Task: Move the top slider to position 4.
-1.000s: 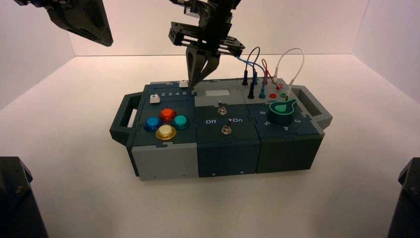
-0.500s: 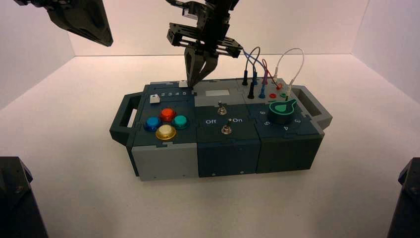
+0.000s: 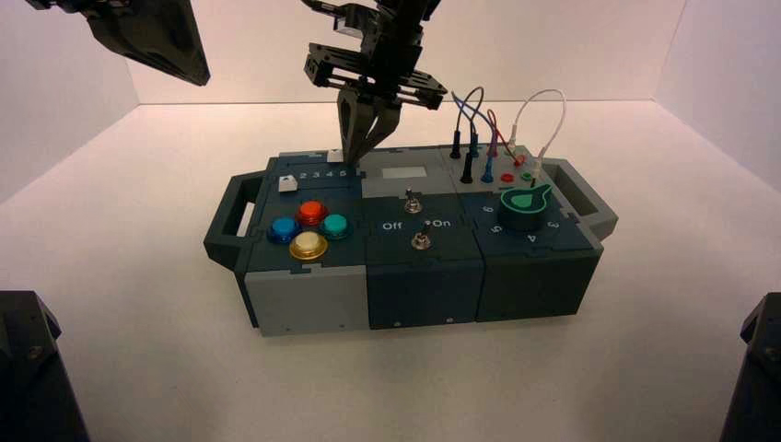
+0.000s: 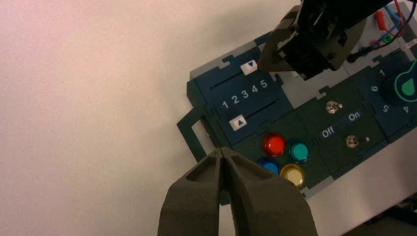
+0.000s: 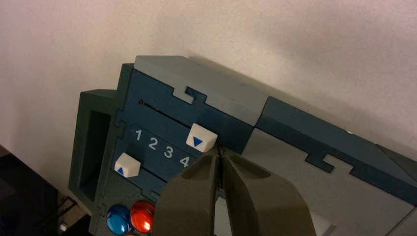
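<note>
The top slider (image 5: 201,137) is a small white square knob with a blue triangle in the far slot of the box's left panel; it also shows in the high view (image 3: 336,156) and the left wrist view (image 4: 250,66). It stands about level with the printed 4 (image 5: 185,160), slightly toward the 5 side. My right gripper (image 5: 220,150) is shut, its tips low on the box right against the knob's side that faces the box's middle. In the high view it (image 3: 355,158) reaches down from above. My left gripper (image 4: 223,151) is shut and empty, raised at the far left (image 3: 198,75).
The twin white knob (image 5: 127,164) sits in the near slot by the 1. Round red (image 3: 311,212), teal, blue and yellow buttons lie in front of the sliders. Two toggle switches (image 3: 412,200), a green dial (image 3: 525,204) and looped wires (image 3: 497,129) fill the rest of the box.
My right gripper has shifted a little to the left along the far slot, and the top slider knob has slid left with it, away from the 5 end.
</note>
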